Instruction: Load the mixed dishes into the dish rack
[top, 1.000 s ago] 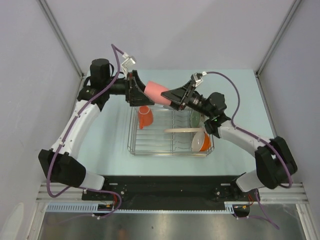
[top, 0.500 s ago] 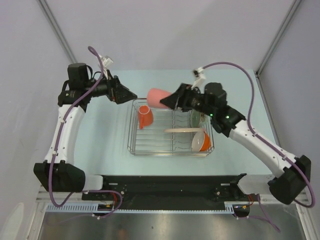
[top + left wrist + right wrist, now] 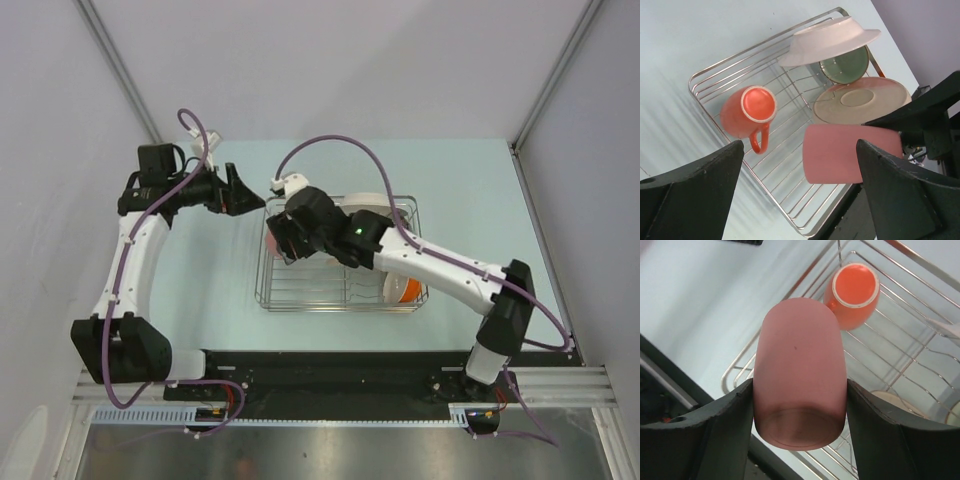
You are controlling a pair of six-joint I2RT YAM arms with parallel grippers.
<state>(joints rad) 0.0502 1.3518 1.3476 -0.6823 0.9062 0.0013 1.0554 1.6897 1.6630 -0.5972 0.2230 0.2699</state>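
My R pincer (image 3: 800,432) is part-way open and clamped on the smooth salmon-pink cylindrical tumbler (image 3: 800,365). It lies on its side btw my two pads, its length running straight out ahead of me. Main risk: the wall looks slick and I hold it by the round body only. If it twists in the pads, or I let go too high, it could drop, roll and strike the glossy orange ceramic mug (image 3: 852,292). That mug stands upside down just ahead and a bit R of the tumbler's far end, apart from it. Second risk: going down from here, the tumbler could catch the rim of the shallow chrome wire dish rack (image 3: 310,285). That rim runs right under it, w/ pale blue tabletop (image 3: 695,300) to my L. Off to my R and lower, the cream round plate (image 3: 860,100) sits in the rack. Beyond it the white shallow bowl (image 3: 830,40) is tipped over the small green glass bowl (image 3: 847,65). My L pincer (image 3: 243,192) stands off past the rack's L side, jaws fully wide, holding nothing.
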